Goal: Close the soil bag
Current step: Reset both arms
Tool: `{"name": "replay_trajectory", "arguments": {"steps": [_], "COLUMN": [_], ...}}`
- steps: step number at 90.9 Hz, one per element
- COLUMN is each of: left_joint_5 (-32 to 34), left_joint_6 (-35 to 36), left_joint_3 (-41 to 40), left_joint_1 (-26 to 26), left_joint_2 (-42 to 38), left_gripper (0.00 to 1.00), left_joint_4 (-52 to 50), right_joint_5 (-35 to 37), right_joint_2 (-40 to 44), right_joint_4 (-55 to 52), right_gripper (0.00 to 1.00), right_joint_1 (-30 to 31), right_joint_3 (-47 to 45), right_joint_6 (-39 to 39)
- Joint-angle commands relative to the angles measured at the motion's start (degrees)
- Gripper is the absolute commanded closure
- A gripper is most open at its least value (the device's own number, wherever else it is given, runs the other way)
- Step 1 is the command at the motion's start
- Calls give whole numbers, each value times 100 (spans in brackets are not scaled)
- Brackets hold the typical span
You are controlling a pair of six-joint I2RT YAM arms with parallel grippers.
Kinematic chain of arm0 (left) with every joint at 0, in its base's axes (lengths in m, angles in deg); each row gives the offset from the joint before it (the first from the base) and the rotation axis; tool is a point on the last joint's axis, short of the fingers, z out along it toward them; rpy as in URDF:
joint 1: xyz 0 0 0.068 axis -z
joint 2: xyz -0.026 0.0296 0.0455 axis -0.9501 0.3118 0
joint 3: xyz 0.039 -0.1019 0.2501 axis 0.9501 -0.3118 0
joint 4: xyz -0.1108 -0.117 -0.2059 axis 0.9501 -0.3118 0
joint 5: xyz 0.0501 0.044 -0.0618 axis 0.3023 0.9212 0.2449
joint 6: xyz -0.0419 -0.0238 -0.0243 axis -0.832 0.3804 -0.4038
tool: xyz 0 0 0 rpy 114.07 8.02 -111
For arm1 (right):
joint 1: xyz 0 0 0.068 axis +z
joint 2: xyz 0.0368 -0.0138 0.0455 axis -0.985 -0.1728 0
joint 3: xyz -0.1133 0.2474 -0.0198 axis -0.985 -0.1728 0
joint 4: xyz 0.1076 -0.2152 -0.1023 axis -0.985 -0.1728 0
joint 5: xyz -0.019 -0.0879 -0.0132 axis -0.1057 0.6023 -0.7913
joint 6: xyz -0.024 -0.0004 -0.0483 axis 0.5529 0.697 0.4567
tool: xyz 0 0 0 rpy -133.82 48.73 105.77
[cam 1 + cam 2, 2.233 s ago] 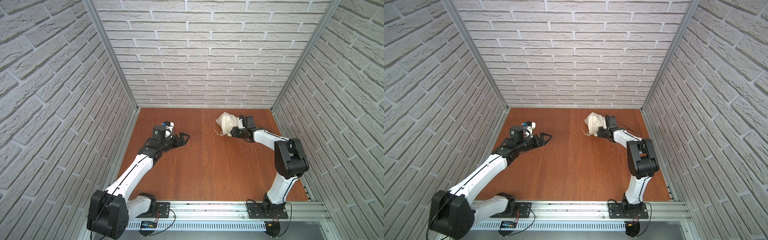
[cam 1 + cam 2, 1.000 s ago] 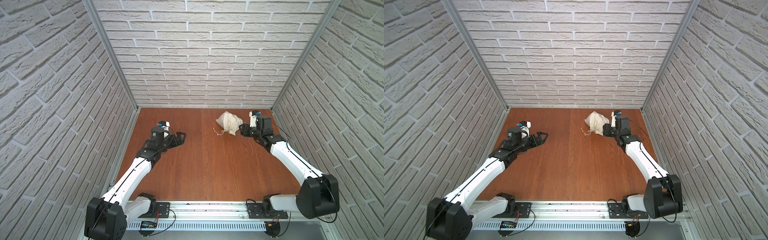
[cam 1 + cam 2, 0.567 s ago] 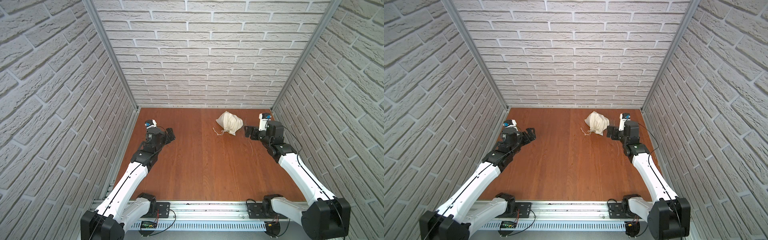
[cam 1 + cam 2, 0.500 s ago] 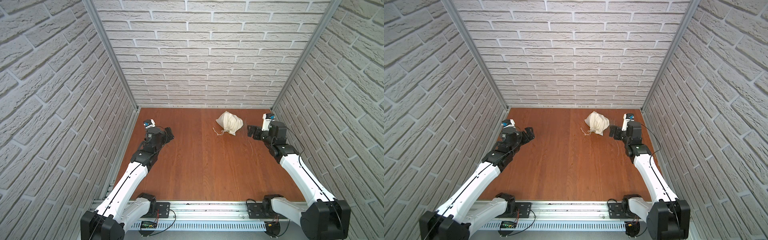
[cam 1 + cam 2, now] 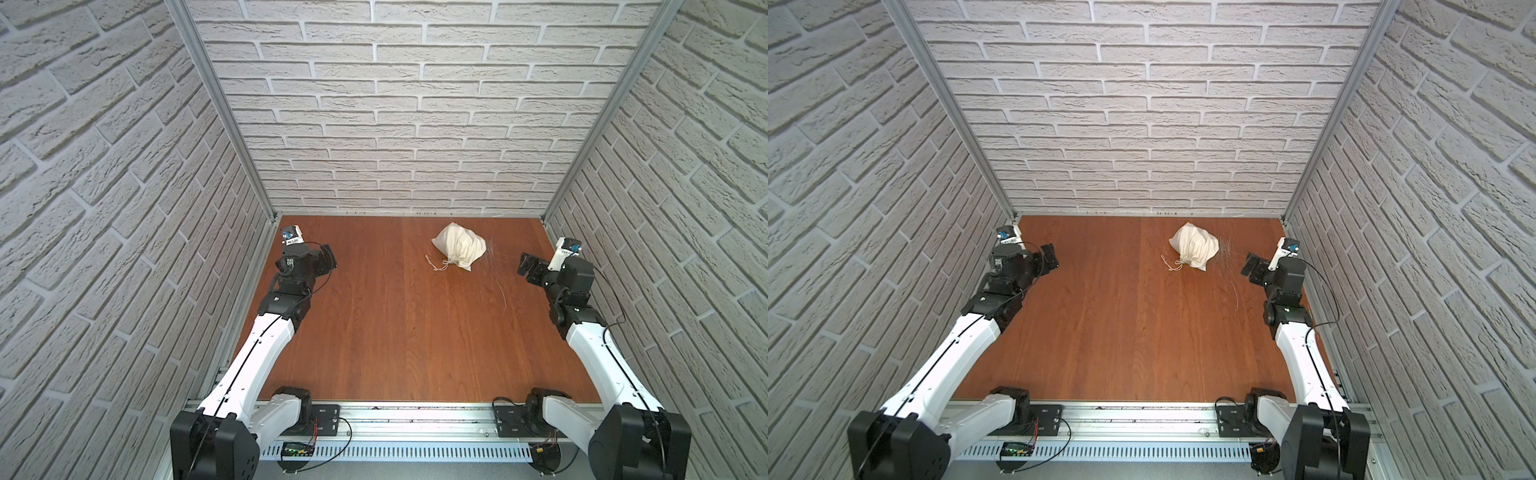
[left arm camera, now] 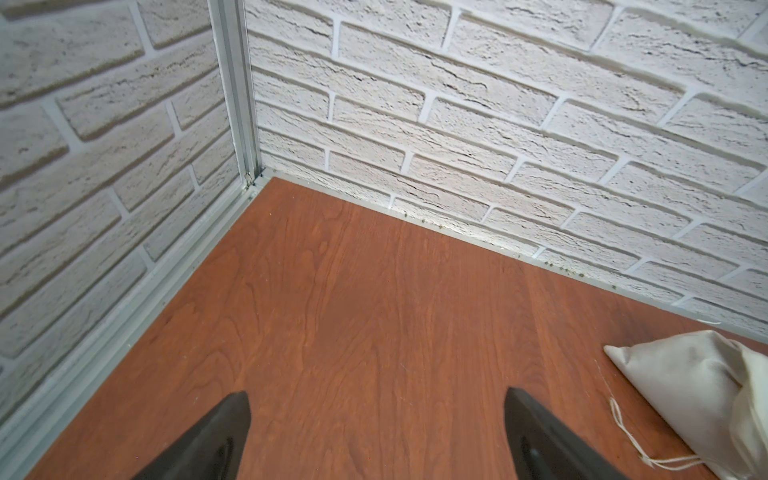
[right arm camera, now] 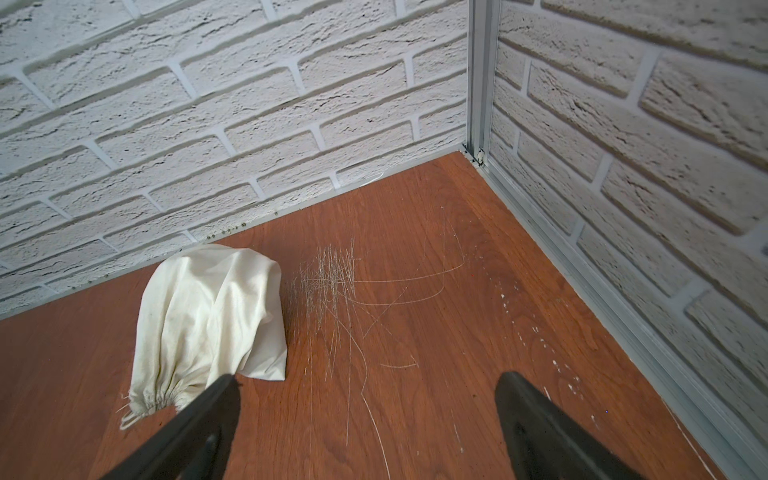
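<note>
Right now I count one soil bag (image 5: 459,249) on the wooden table (image 5: 395,332), and nothing else loose on it. The sack lies on its side in the far half, right of centre and near the back wall. Both top views show it the same way (image 5: 1196,249). Its neck (image 7: 156,399) is gathered tight into a pucker and points toward the near side. One thin cord (image 5: 436,266) trails from the neck onto the wood.

I have two arms in view, each ending in one gripper with two dark fingers. The left gripper (image 5: 328,259) sits by the left wall, well apart from the sack. Its jaws are spread wide with only bare wood between them in the left wrist view (image 6: 377,397). The sack shows at the edge of that view (image 6: 702,399), with the cord (image 6: 623,428) beside it.

The right gripper (image 5: 528,266) sits by the right wall, nearer the sack but clear of it. Its jaws also stand wide apart and hold nothing (image 7: 368,378). In the right wrist view one fingertip (image 7: 226,386) overlaps the sack's lower corner in the picture, though the top views show a gap between them.

One patch of fine pale scratches (image 7: 332,282) marks the wood just beside the sack, on the right gripper's side. Three brick-patterned walls (image 5: 415,124) enclose the table.
</note>
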State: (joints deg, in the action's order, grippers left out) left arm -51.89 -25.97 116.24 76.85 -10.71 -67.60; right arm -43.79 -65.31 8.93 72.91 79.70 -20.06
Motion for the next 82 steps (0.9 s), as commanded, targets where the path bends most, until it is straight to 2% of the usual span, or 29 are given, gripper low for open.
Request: {"name": "replay_trajectory", "arguments": {"steps": [1, 21, 38, 61, 82], "left_joint_5": [-376, -872, -1175, -790, -962], "left_joint_6": [488, 489, 144, 373, 646], "left_joint_3": [-81, -349, -886, -1320, -1544], "left_joint_1": [-328, -934, -1434, -1463, -1458], "left_joint_2": [29, 284, 669, 1351, 1659], "left_gripper": [2, 2, 2, 2, 2], "left_joint_4": [725, 978, 1464, 2080, 2691], "right_joint_5": [-217, -539, -877, -1052, -1113], "right_joint_2": [-126, -476, -848, -1317, -1528], "right_joint_4": [829, 1641, 2246, 2834, 2976], "right_gripper": [1, 1, 1, 1, 1], "right_joint_1": [-59, -66, -60, -39, -16], "right_joint_3": [-320, -915, -1168, -1283, -1293], "right_joint_6": [230, 658, 876, 736, 695]}}
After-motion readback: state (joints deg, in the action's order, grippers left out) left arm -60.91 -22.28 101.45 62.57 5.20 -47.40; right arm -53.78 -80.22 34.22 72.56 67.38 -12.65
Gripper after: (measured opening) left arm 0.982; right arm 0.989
